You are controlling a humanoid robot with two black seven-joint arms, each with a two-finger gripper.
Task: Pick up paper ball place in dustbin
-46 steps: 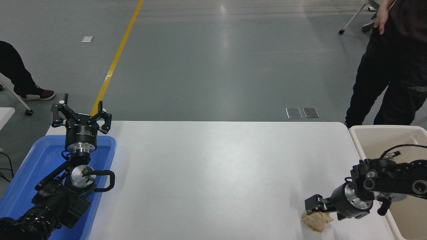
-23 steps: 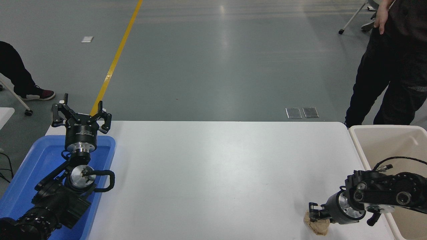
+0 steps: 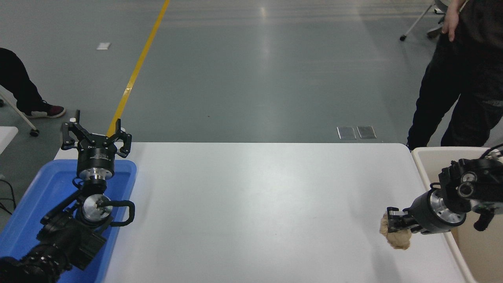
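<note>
The paper ball (image 3: pixel 397 237), a tan crumpled wad, hangs in my right gripper (image 3: pixel 394 226), lifted a little above the white table (image 3: pixel 251 204) near its right edge. The gripper is shut on the ball's top. The dustbin (image 3: pixel 422 165), a cream-beige rectangular bin, stands just right of the table; my right arm reaches out over it. My left gripper (image 3: pixel 95 135) is parked open at the far left, above the blue tray (image 3: pixel 35 200).
A person in dark clothes (image 3: pixel 459 78) stands at the far right behind the dustbin. Another person's leg and shoe (image 3: pixel 23 98) show at the far left. A yellow line (image 3: pixel 137 67) runs across the grey floor.
My right gripper closed on the paper ball on the table, then lifted it and carried it up and to the right, toward the dustbin. The left arm has not moved.
</note>
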